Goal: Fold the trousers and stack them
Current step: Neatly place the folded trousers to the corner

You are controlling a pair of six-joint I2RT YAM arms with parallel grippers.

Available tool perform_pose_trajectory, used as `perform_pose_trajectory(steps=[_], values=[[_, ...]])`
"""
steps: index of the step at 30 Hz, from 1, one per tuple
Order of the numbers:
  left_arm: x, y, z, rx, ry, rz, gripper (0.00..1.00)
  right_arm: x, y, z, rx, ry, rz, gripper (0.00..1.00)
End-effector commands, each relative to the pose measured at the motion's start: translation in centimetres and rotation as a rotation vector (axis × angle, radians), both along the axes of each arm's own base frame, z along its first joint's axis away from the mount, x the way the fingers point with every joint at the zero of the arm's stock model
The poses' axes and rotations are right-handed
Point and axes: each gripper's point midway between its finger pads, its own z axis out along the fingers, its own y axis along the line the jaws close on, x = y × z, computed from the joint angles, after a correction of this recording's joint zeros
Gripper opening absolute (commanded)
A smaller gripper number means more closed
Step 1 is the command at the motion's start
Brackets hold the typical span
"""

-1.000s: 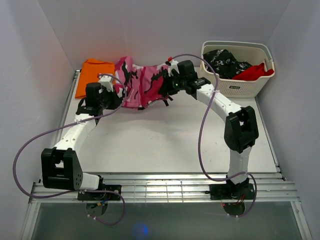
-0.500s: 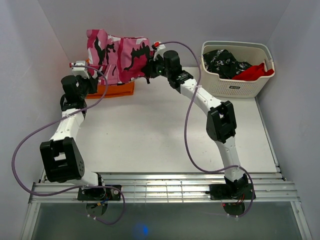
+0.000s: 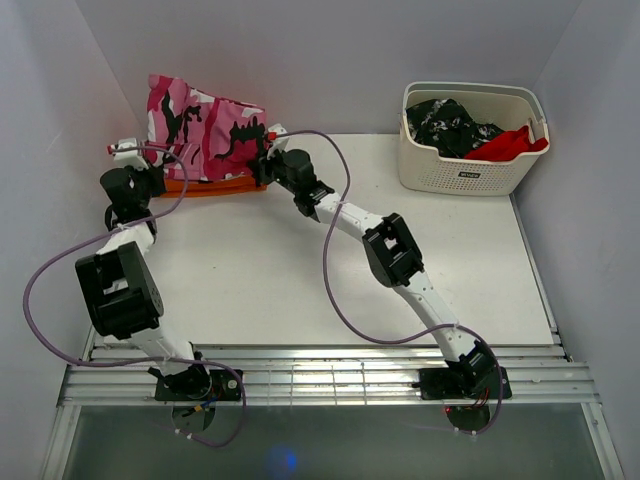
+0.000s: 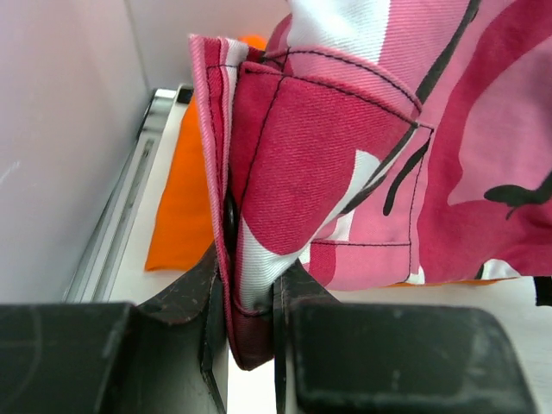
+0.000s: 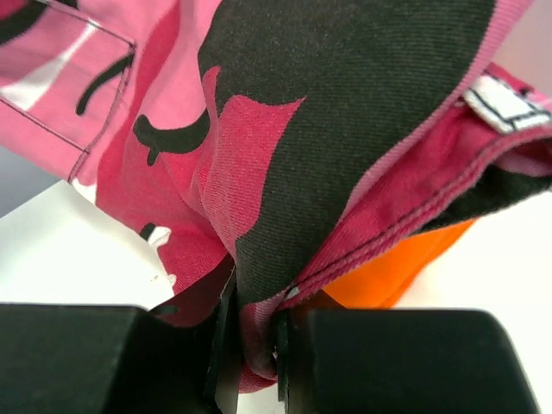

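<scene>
The white tabletop (image 3: 300,270) spans the scene. The pink, white and black camouflage cloth trousers (image 3: 205,135) hang spread out at its far left, lifted off the surface. A cream slotted plastic basket (image 3: 470,172) of clothes sits far right. A flat orange cloth (image 3: 215,186) lies beneath the trousers. The left hand (image 4: 250,319) pinches the trousers' left edge; the right hand (image 5: 254,345) clamps their right edge.
</scene>
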Motion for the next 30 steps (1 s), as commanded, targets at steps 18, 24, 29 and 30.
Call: perform_pose_trajectory(steps=[18, 24, 29, 30], values=[[3.1, 7.3, -7.4, 0.011, -0.04, 0.18, 0.0, 4.5, -2.0, 1.0, 0.145, -0.262, -0.241, 0.1], [3.6, 8.3, -5.7, 0.026, -0.088, 0.203, 0.0, 4.2, -2.2, 2.8, 0.179, -0.279, -0.236, 0.09], [3.7, 9.2, -3.9, 0.031, -0.122, 0.221, 0.0, 3.5, -2.1, 5.7, 0.219, -0.316, -0.209, 0.09], [3.7, 9.5, -4.0, 0.029, -0.12, 0.226, 0.0, 3.5, -2.1, 5.7, 0.215, -0.321, -0.207, 0.09]])
